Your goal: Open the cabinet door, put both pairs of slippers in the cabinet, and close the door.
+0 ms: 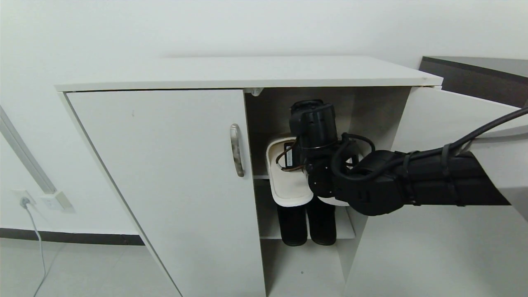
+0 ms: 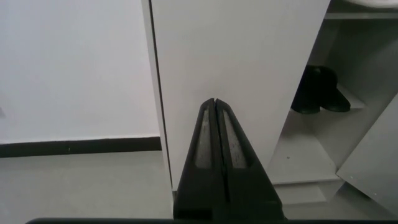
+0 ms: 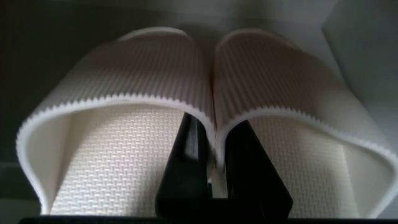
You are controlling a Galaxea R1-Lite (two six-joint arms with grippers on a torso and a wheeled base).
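The white cabinet [image 1: 247, 74] has its left door [image 1: 165, 173] closed and its right door [image 1: 445, 119] swung open. My right arm [image 1: 396, 181] is inside the open half, at the upper shelf. In the right wrist view my right gripper [image 3: 211, 134] is shut on the touching inner edges of the white slippers [image 3: 143, 93], which sit side by side with toes pointing inward. Seen from the head, the white slippers [image 1: 288, 189] stick out over the shelf edge. The black slippers [image 1: 307, 225] lie on the lower shelf [image 1: 346, 231]. My left gripper [image 2: 214, 102] is shut and empty, low before the closed door [image 2: 236, 56].
A metal handle [image 1: 236, 150] is on the closed door's right edge. A wall socket with a cable [image 1: 24, 202] is low on the left wall. A dark desk [image 1: 474, 74] stands behind the cabinet's right side. The cabinet's bottom compartment [image 1: 301, 268] holds nothing.
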